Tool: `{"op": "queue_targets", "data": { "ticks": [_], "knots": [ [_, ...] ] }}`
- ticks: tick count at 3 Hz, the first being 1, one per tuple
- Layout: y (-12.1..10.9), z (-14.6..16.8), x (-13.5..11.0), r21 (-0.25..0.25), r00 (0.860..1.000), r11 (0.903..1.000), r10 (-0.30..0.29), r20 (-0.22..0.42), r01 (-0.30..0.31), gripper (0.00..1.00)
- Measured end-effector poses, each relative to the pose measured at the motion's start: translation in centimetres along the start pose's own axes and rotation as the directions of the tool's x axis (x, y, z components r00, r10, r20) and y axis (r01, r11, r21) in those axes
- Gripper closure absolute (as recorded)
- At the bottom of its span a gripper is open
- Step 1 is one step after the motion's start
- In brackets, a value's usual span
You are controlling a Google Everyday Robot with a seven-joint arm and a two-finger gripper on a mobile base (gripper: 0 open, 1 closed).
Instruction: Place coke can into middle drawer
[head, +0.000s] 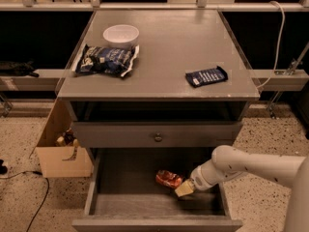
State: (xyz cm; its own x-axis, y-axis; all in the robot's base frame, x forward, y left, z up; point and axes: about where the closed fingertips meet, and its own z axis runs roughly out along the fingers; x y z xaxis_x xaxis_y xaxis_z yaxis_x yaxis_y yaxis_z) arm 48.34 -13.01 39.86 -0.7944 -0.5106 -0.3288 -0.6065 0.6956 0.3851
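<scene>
Red-orange can (168,178) lies on its side on the grey floor of the drawer (123,190), right of the drawer's middle, roughly midway between its back and front. Drawer stands pulled out, floor open from above, which is likely why the arm (251,166) can come in over the drawer's right wall, angled down.

Pincer (185,188) sits low inside the drawer, right-front part, at the floor or just off it. The can is at the pincer's tip, on its left and a little toward the drawer's back. Touching or just beside: cannot tell. Whether the pincer is clamped on the can or has let go: cannot tell.

Judgement: a can this low and flat suggests the set-down is done or nearly so. Whether release is still to come is open; pulling clear is still to come.

Above the drawer is a shut drawer front with a knob (158,137). Higher up, the table (169,47) carries a bowl (120,34), a bag (105,60) and a packet (206,76), none of them part of the job. A box (63,161) stands left of the drawer.
</scene>
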Motion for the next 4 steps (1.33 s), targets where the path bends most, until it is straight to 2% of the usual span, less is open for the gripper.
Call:
{"op": "queue_targets", "data": {
  "ticks": [1,2,3,4],
  "knots": [
    [-0.77,3.9,0.57,-0.02,0.998,0.9996,0.016,-0.059,-0.018,1.0],
    [-0.68,4.58,0.75,-0.027,0.998,0.9994,0.017,-0.068,-0.019,1.0],
    [-0.68,4.58,0.75,-0.027,0.998,0.9994,0.017,-0.068,-0.019,0.82],
    [-0.67,4.58,0.75,-0.028,0.998,0.9994,0.017,-0.068,-0.019,0.57]
  ]
}}
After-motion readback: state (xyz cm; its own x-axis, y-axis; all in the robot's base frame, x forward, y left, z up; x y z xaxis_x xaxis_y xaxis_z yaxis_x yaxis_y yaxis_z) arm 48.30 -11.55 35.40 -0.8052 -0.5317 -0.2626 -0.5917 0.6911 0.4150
